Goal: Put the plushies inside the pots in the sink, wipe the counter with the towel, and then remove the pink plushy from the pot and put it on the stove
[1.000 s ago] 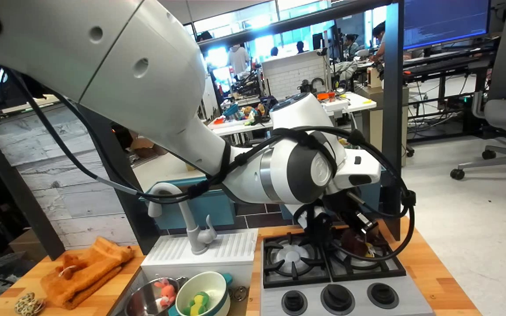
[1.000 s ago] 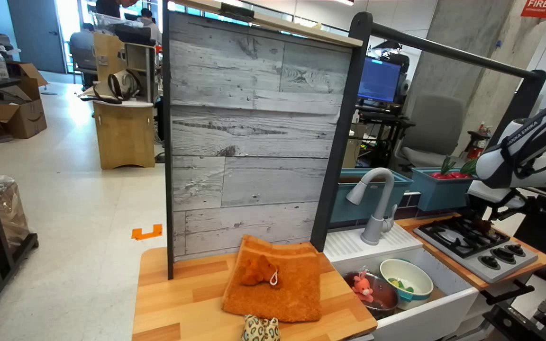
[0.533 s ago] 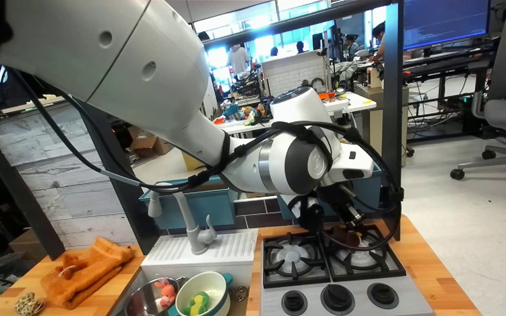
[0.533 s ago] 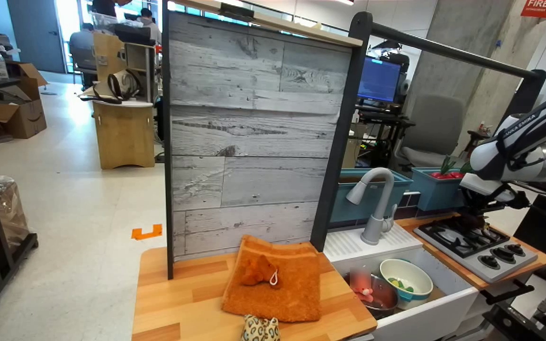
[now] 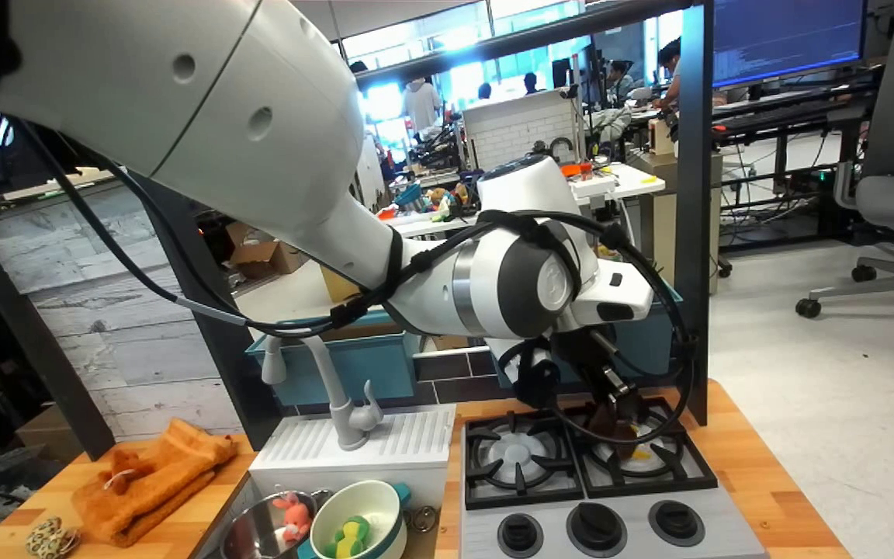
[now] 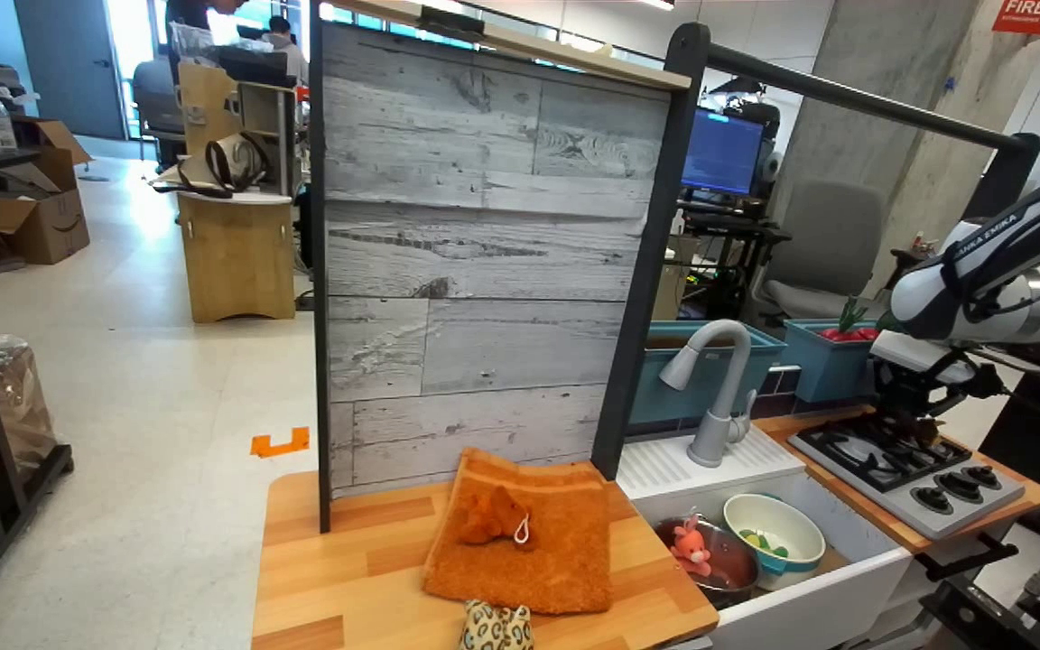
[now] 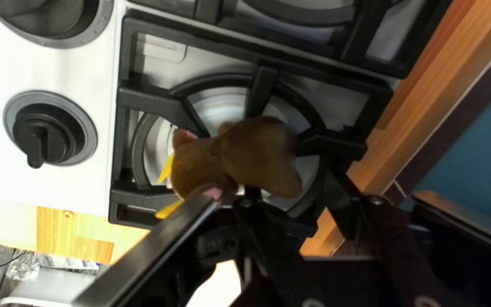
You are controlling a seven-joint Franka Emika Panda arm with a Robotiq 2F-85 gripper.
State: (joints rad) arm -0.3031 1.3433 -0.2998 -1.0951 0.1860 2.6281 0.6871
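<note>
- The gripper hangs low over the stove, spread, with a gap I can see across it.
- Just off its tips, a brown plushy is over the burner grate; whether plushy and gripper touch, I can't make out.
- Well apart from the gripper, down in the sink, the pink plushy sits in the steel pot.
- Nearer the gripper, the cream pot stands beside the steel one, a green and yellow plushy inside.
- Farther from the gripper, past the sink, the orange towel lies on the wooden counter, a fuzzy orange piece on top, a leopard-print piece at its edge.
</note>
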